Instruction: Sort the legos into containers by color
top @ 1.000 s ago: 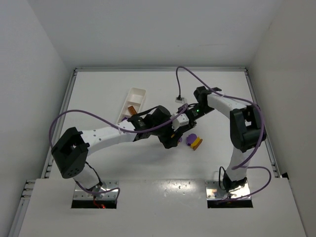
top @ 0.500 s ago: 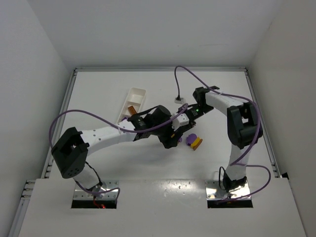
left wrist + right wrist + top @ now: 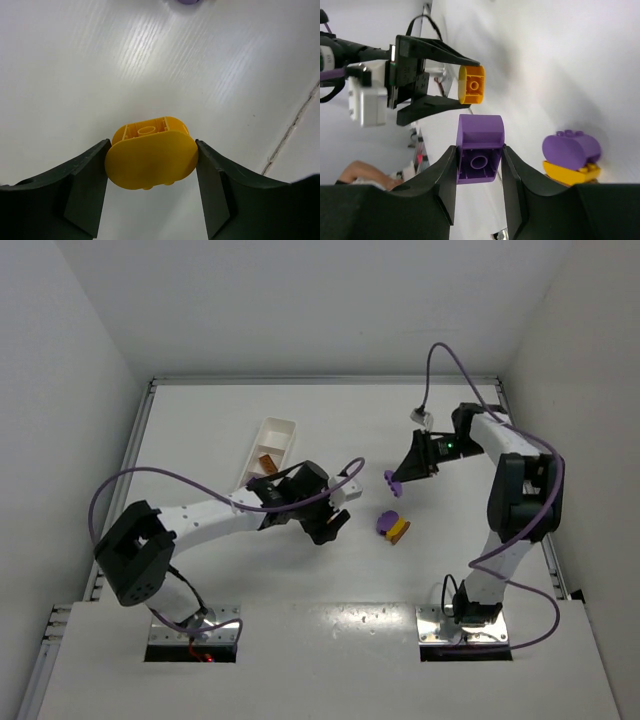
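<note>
Legos were split between the two arms and the tabletop. The left end effector was closed partway onto a yellow lego, its two dark fingers pressed against the block's rounded ends, and the block appeared to be held clear of the surface. The right end effector pinched a purple lego by its flat sides, also in the air and well apart from the white tray. Between the arms a stack of three, a purple piece, a yellow one and a brown-orange one, rested on the tabletop. One brown-orange lego lay in the tray, in what looked like its middle compartment; the other compartments could not be read clearly.

These blocks were probably light, rigid and hollow underneath, with glossy plastic that could slide between the fingers, so a firm squeeze across parallel faces seemed safest. The yellow one's curved ends offered less contact than flat sides would. The stack of three would probably need pulling apart, one arm bracing each end. No brand mark, label or writing was legible on anything.
</note>
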You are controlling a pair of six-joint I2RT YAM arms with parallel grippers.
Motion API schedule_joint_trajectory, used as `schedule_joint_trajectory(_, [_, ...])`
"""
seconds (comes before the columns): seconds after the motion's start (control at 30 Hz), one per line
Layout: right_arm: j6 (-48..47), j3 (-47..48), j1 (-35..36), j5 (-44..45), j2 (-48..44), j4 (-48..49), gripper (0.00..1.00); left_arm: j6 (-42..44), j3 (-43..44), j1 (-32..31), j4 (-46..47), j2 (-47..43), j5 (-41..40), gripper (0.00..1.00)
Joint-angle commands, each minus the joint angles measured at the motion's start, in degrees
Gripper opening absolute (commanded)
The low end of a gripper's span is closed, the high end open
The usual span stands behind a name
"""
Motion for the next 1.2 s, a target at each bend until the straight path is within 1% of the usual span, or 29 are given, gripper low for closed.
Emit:
schedule_joint_trajectory(0.0, [-2.4,0.0,-2.7,-3.4,-5.4,0.8,0.0,-0.2,0.4,4.8,0.0,-4.9,-0.6,0.07])
schedule_joint_trajectory(0.07, [-1.6,-1.9,-3.8,-2.7,-6.8,2.6,0.0,-0.2,2.0,7.8,0.0,-5.5,-2.1,0.07])
schedule_joint_trajectory(0.1, [-0.6,-2.5,-4.5,-0.8,-7.4,3.7,0.0,-0.2,2.9,10.9,0.0,-6.1,-2.7,0.07])
schedule_joint_trajectory(0.17, [2.7,-3.3,-5.0,0.8,-9.1,5.8,0.0,-0.2,4.9,13.9,0.0,-6.1,-3.6,0.07])
schedule_joint_trajectory(0.2, [3.7,-3.9,-5.0,2.1,-9.6,7.6,0.0,-0.2,6.9,16.9,0.0,-5.4,-3.6,0.07])
schedule_joint_trajectory(0.27, [6.0,-4.4,-5.6,2.7,-11.2,9.1,0.0,-0.2,9.1,19.6,0.0,-3.5,-3.6,0.07])
schedule_joint_trajectory(0.33, [7.4,-5.0,-5.6,4.1,-11.9,11.2,0.0,0.4,12.9,23.3,0.0,-1.0,-3.6,0.07])
schedule_joint_trajectory(0.4, [8.1,-5.5,-5.6,4.1,-12.6,11.8,0.0,0.4,17.3,26.4,0.0,4.0,-3.0,0.08])
schedule_joint_trajectory(0.5, [8.1,-5.5,-5.6,4.6,-12.6,11.8,0.0,-0.2,22.5,29.4,0.0,10.7,-1.4,0.09])
schedule_joint_trajectory(0.73, [8.1,-6.0,-5.6,5.1,-12.6,11.8,0.0,-2.4,32.0,33.9,0.0,23.6,0.6,0.1])
schedule_joint_trajectory(0.83, [8.1,-6.6,-5.6,5.1,-12.6,11.8,0.0,-3.5,35.9,35.3,-0.5,27.0,1.2,0.1])
schedule_joint_trajectory(0.93, [8.1,-6.7,-5.6,5.1,-12.6,11.8,0.0,-3.5,37.9,36.5,-0.5,29.6,1.2,0.1])
schedule_joint_trajectory(1.03, [8.1,-6.7,-4.9,5.1,-12.1,11.8,0.0,-3.5,38.6,36.5,-0.5,31.0,1.2,0.16])
schedule_joint_trajectory(1.13, [8.1,-6.7,-4.9,5.7,-11.5,11.8,0.0,-3.5,39.3,36.5,-0.5,31.5,1.2,0.24])
schedule_joint_trajectory(1.17, [8.1,-6.0,-4.9,5.7,-11.5,11.8,0.0,-3.5,39.3,36.5,-0.5,31.5,1.7,0.32])
